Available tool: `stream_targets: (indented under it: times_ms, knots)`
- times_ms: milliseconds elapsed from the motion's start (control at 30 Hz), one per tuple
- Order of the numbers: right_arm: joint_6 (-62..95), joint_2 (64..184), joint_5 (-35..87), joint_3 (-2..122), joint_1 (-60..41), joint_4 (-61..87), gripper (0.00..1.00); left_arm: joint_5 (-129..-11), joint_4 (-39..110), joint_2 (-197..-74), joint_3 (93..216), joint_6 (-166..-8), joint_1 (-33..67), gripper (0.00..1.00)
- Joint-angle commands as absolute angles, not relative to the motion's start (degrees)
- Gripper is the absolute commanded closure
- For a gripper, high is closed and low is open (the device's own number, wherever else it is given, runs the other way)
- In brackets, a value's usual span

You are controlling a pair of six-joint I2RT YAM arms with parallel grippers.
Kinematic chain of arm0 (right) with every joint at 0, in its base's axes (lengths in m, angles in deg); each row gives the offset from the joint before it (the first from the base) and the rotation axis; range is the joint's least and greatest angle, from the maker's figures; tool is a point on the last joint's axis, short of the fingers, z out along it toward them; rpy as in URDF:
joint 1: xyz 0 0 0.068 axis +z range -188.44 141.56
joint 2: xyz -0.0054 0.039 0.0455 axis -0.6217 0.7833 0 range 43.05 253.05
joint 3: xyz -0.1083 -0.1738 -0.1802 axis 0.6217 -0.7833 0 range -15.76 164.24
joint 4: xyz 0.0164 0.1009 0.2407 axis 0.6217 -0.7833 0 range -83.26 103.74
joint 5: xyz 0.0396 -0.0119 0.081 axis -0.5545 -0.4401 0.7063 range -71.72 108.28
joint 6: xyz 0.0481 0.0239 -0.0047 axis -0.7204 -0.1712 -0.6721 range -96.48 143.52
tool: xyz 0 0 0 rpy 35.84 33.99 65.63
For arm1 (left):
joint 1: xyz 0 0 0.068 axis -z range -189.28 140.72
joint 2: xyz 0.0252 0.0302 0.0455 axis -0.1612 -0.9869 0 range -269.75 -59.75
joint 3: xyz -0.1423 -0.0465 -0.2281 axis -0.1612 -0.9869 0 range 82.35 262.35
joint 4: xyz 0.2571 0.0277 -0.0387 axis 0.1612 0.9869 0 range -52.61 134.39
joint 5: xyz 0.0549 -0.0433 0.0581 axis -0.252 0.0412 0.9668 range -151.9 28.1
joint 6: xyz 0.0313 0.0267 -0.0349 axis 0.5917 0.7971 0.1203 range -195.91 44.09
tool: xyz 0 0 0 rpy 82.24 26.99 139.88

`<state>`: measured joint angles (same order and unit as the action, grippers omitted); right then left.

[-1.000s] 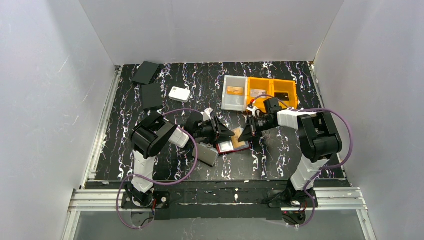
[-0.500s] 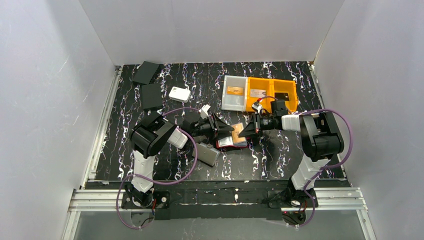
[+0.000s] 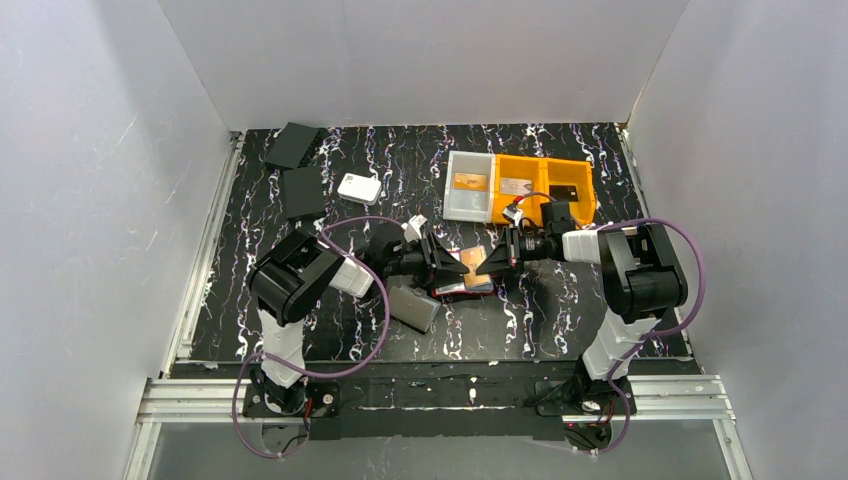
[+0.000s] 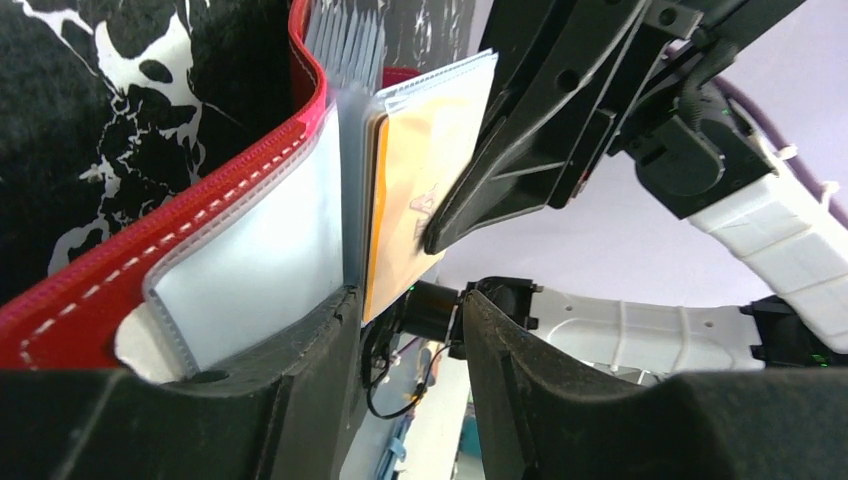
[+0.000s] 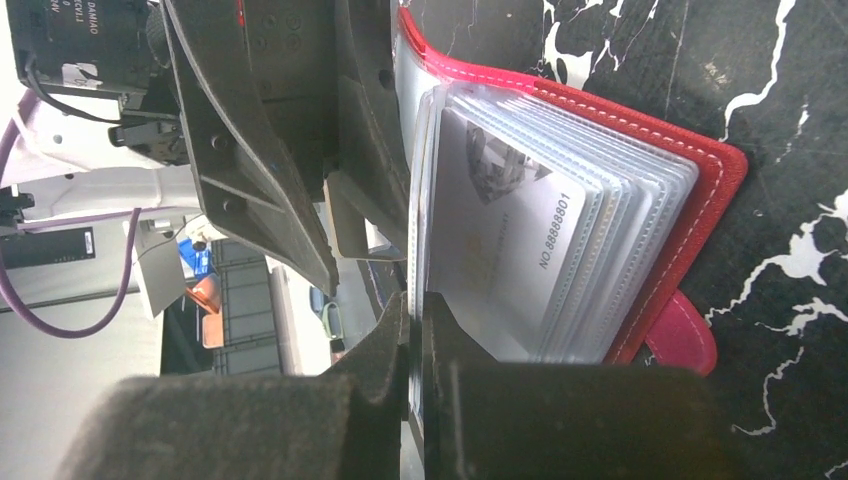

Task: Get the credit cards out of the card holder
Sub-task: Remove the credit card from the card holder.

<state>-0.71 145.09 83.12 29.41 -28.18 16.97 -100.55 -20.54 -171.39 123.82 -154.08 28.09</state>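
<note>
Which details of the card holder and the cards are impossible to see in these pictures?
- Top external: the card holder is mostly covered by both arms' jaws.
- Left wrist: print on the orange card is blurred; the right gripper covers one edge.
- Right wrist: what the right gripper pinches; its own jaws cover that.

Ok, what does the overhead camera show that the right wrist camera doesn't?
Only the overhead view shows the white box towards the far left of the table and the grey case lying near the left arm. Only the right wrist view shows the number printed on a card tucked inside the holder, and the snap tab. Both show the red card holder lying open, with the left end effector at it and the right end effector shut on one of its pages.
</note>
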Motion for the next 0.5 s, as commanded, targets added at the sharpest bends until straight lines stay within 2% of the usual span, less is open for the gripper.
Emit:
stream_targets:
  times_ms: [0,267,467]
  knots:
    - [-0.3,142.5,87.0,29.5,-27.9,19.4,0.99,-101.4,-8.9,-167.0,125.7,-148.1,29.2,0.58]
    - [-0.5,143.0,89.2,29.5,-26.5,19.7,0.99,-101.7,-8.2,-168.2,129.9,-147.0,30.1,0.58]
    - [1.5,144.9,85.2,30.0,-26.1,16.4,0.97,-99.8,-8.9,-168.2,130.8,-147.0,30.1,0.60]
